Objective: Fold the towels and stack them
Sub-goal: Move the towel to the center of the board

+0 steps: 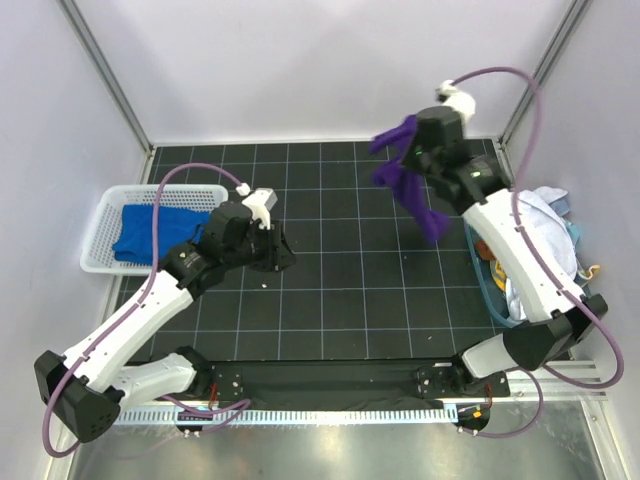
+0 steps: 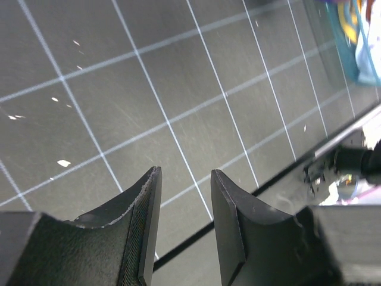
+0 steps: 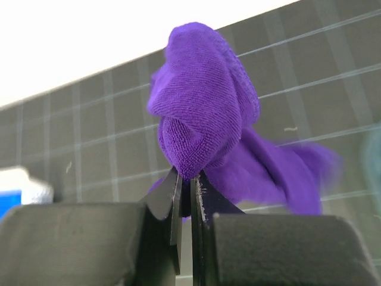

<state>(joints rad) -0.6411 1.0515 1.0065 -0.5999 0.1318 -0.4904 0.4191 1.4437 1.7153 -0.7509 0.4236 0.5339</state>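
Observation:
My right gripper is raised over the far right of the mat and shut on the deep purple towel, which hangs bunched below it. In the right wrist view the purple towel bulges out from between the closed fingers of the right gripper. The royal blue towel lies folded in the white basket at the left. A white towel sits in the bin at the right. My left gripper hovers well above the mat's left centre, and in its wrist view the left gripper is open with nothing between its jaws.
The black gridded mat covers the table. A teal bin with mixed cloths stands at the right edge, partly under the right arm. Grey walls close in the back and both sides. The arm bases stand on a black rail at the near edge.

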